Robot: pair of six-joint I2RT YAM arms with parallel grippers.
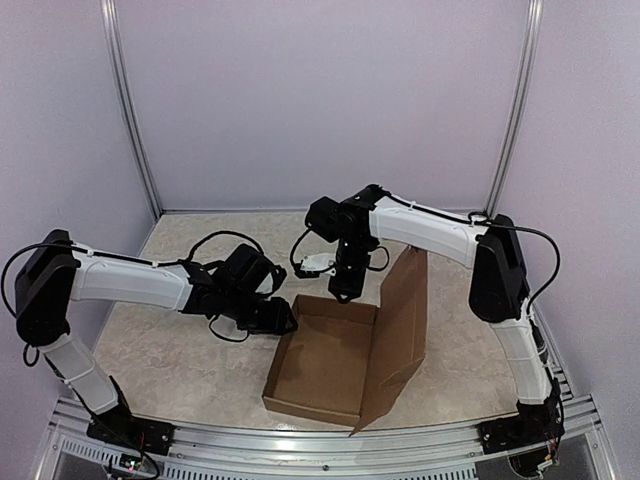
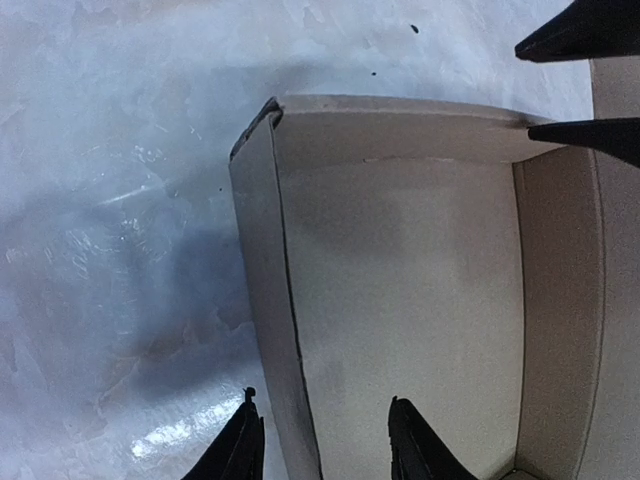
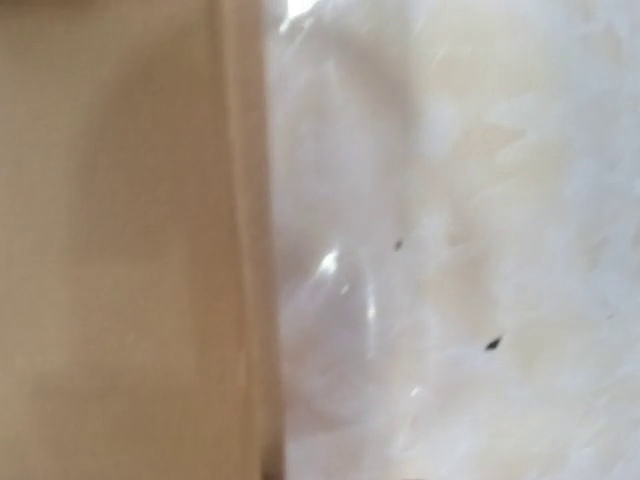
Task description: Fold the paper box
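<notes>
The paper box [image 1: 325, 365] sits on the table [image 1: 180, 350], lid [image 1: 400, 315] upright. The left gripper [image 2: 320, 398] straddles its left wall, jaws apart; the right gripper [image 2: 524, 88] hangs part-open at the far wall. Pinch squarely, low on that wall!

1. The paper box [image 1: 325, 360] sits on the table [image 1: 170, 350], between my two arms, near the front edge.
2. Its lid [image 1: 403, 315] stands upright along the box's right side.
3. My left gripper [image 1: 285, 318] straddles the box's left wall.
4. My right gripper [image 1: 343, 290] hangs at the far wall.
</notes>
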